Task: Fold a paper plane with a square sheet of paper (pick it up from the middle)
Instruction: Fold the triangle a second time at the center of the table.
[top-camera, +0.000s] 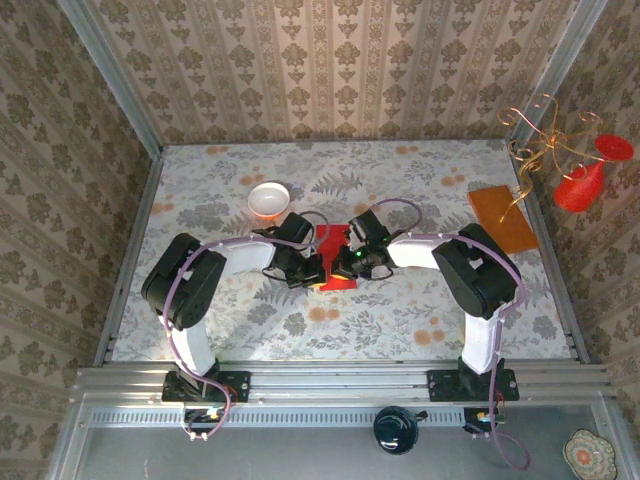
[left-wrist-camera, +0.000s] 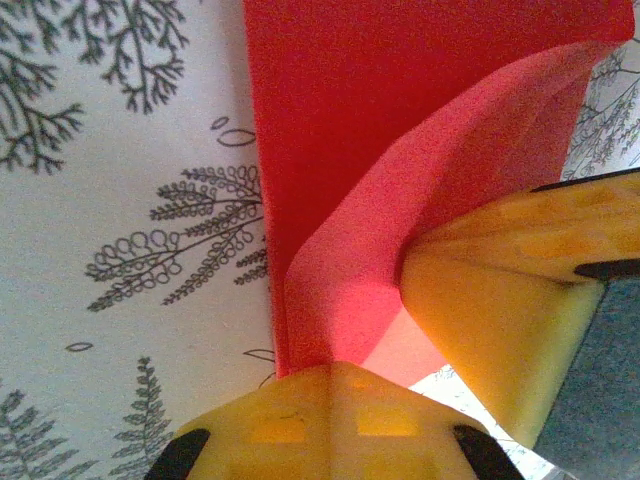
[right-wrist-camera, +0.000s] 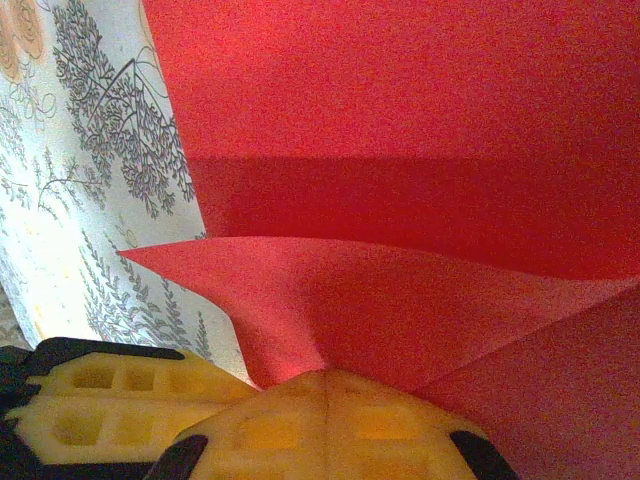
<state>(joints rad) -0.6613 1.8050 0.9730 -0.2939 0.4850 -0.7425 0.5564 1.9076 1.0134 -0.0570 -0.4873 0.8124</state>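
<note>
The square sheet of paper (top-camera: 331, 238) is bright red and lies partly folded at the middle of the flowered table; it is a folded strip with raised flaps, not a pointed paper plane. My left gripper (top-camera: 316, 268) and right gripper (top-camera: 347, 265) meet over its near end, tips almost touching. In the left wrist view the left gripper (left-wrist-camera: 335, 366) is shut, with a lifted flap of the sheet (left-wrist-camera: 400, 200) running into its tip and the right gripper's yellow finger (left-wrist-camera: 490, 320) beside it. The right gripper (right-wrist-camera: 326, 376) is shut where the creases of a raised flap (right-wrist-camera: 400, 300) converge.
A small white bowl (top-camera: 268, 200) stands behind the left gripper. An orange-brown board (top-camera: 503, 218) lies at the right edge, beside a gold wire stand with red ornaments (top-camera: 580, 185). Metal rails (top-camera: 340, 380) border the near side.
</note>
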